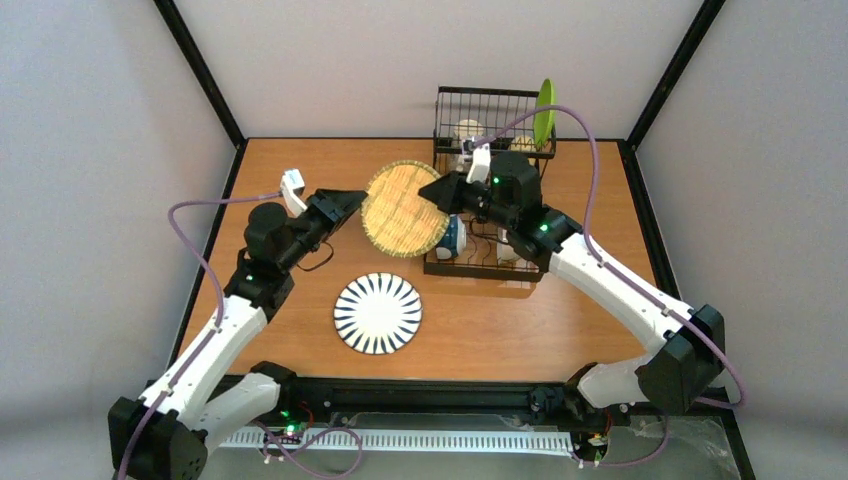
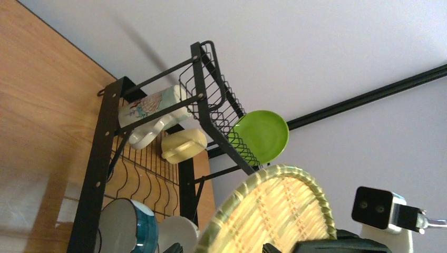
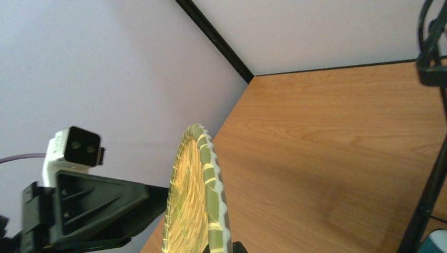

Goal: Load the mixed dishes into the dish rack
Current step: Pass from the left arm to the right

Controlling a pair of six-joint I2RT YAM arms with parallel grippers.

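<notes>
Hanging on edge above the table (image 1: pixel 500 320), the woven plate (image 1: pixel 404 210) sits between the two arms, just left of the rack (image 1: pixel 480 105). The right end effector (image 1: pixel 432 190) is closed tight on the plate's right rim and seems to carry it alone. The left end effector (image 1: pixel 350 203) is right at the opposite rim; the views do not show how wide its jaws stand or whether it has any hold.

A pinch on one thin spot of a woven rim is the weak point. The plate could pivot in the jaws or slip out when the arm turns toward the rack, and a fall would land it near the striped plate (image 1: pixel 377 313) lying flat on the table. If the left end effector draws away at an angle, a finger may catch the rim and twist the plate. The rack is already crowded: a green plate (image 1: pixel 544 112) stands at its far end, mugs (image 2: pixel 158 105) lie in the raised tier, and a teal bowl (image 2: pixel 142 232) sits in the base. A wide plate swung in carelessly could knock any of them or jam against the wires.
</notes>
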